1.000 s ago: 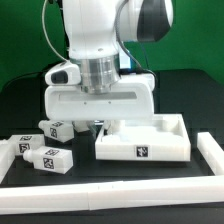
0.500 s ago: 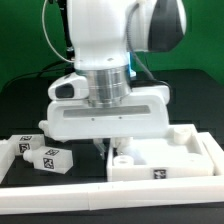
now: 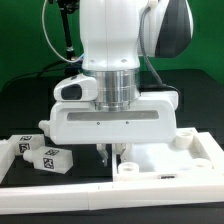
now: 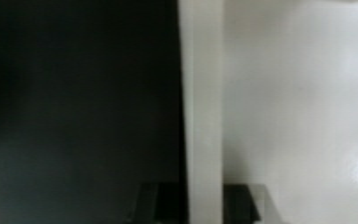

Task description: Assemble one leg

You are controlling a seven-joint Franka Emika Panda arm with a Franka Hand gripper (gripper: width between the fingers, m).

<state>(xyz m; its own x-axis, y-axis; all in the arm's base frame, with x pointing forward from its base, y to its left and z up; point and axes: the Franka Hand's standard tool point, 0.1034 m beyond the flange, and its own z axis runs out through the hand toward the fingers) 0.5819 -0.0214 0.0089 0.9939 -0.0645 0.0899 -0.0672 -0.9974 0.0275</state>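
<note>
My gripper [image 3: 110, 156] is low over the table and shut on the side wall of the large white tray-like tabletop [image 3: 175, 165], which lies at the exterior view's right front. In the wrist view the white wall [image 4: 199, 100] runs straight between my two dark fingers [image 4: 165, 200], and my gripper [image 4: 204, 198] straddles it. Two small white legs with black tags lie at the exterior view's left: one [image 3: 52, 158] nearer the front, one [image 3: 22, 146] beside it. The hand hides anything behind it.
A long white rail [image 3: 60, 196] runs along the table's front edge, just in front of the tabletop and the legs. The table surface is black [image 3: 20, 100]. A black cable and stand [image 3: 62, 30] rise at the back.
The gripper has moved toward the front and the exterior view's right, dragging the tabletop with it. The legs at the left have not moved.
</note>
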